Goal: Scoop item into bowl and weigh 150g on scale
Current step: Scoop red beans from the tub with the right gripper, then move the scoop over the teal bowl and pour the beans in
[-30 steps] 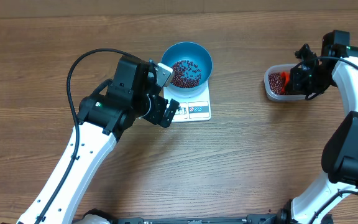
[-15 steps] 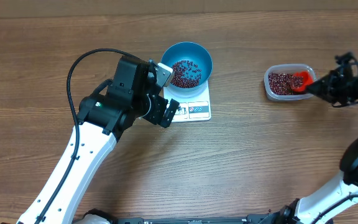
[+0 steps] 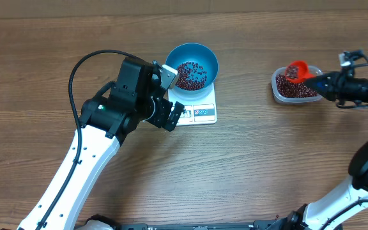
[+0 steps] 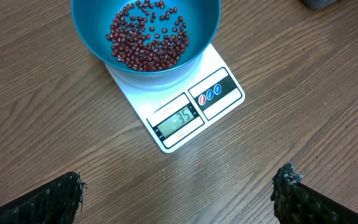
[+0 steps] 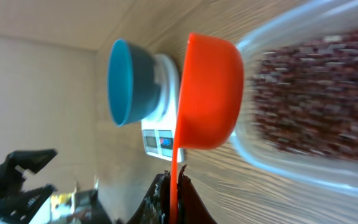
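The blue bowl (image 3: 192, 64) stands on the white scale (image 3: 202, 114) with a layer of red-brown beans (image 4: 148, 37) in it; the display reads 35. My left gripper (image 4: 180, 190) hovers open just in front of the scale and holds nothing. It also shows in the overhead view (image 3: 174, 115). My right gripper (image 3: 328, 81) is shut on the handle of an orange scoop (image 3: 296, 69). The scoop carries beans and sits level above the clear tub (image 3: 285, 93). From the right wrist I see the scoop's (image 5: 210, 93) underside, its handle clamped between my fingertips (image 5: 174, 186).
The clear tub (image 5: 303, 99) still holds a heap of beans and sits at the right of the wooden table (image 3: 267, 160). The left arm's body lies left of the scale. The bowl (image 5: 129, 81) and scale (image 5: 160, 134) show beyond the scoop.
My right arm swung out to the right of the tub, and the scoop has come up loaded over the tub's far left part. The left arm and bowl have not moved.
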Action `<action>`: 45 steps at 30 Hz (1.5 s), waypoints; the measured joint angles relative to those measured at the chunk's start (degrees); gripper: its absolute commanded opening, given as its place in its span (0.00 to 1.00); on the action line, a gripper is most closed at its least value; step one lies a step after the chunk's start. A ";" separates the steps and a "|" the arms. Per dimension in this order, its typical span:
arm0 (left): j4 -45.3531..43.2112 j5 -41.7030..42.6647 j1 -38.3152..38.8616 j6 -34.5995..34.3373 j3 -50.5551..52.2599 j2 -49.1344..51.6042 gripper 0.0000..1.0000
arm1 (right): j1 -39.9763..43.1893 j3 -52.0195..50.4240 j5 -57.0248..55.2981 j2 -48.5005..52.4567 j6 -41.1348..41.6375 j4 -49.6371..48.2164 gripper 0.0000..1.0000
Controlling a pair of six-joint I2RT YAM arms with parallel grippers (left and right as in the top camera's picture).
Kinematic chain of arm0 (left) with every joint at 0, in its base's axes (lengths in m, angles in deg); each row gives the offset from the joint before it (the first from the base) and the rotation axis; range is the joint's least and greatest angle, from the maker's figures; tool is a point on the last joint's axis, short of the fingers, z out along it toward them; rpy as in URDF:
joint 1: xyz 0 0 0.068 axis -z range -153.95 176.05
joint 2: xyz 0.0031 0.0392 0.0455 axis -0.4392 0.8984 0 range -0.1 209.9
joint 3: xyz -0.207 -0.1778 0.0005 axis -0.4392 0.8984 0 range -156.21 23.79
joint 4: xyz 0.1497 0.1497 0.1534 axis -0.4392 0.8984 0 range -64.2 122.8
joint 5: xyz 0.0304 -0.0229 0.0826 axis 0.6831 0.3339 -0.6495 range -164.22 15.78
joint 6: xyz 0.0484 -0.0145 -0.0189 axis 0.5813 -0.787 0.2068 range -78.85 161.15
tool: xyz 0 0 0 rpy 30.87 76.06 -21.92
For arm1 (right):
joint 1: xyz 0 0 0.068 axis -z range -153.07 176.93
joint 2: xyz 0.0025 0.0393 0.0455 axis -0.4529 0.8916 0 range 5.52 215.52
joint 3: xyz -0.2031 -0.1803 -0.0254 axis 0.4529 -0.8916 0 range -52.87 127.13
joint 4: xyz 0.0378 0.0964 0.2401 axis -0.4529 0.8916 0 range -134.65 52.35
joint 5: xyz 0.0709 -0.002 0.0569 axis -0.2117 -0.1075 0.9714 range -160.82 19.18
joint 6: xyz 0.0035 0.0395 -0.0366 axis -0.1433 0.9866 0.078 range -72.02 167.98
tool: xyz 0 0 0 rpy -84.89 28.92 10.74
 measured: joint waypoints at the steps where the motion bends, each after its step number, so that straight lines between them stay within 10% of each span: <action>1: 0.00 0.00 0.00 0.00 0.00 0.00 1.00 | -1.62 0.00 0.92 0.00 -0.09 0.00 0.04; 20: 0.00 0.00 0.00 0.02 0.00 0.00 1.00 | -32.13 9.75 -6.36 0.07 20.09 -13.33 0.04; 45: 0.00 0.00 0.00 0.00 0.00 0.00 1.00 | -59.39 22.21 -71.06 0.07 25.49 -11.82 0.04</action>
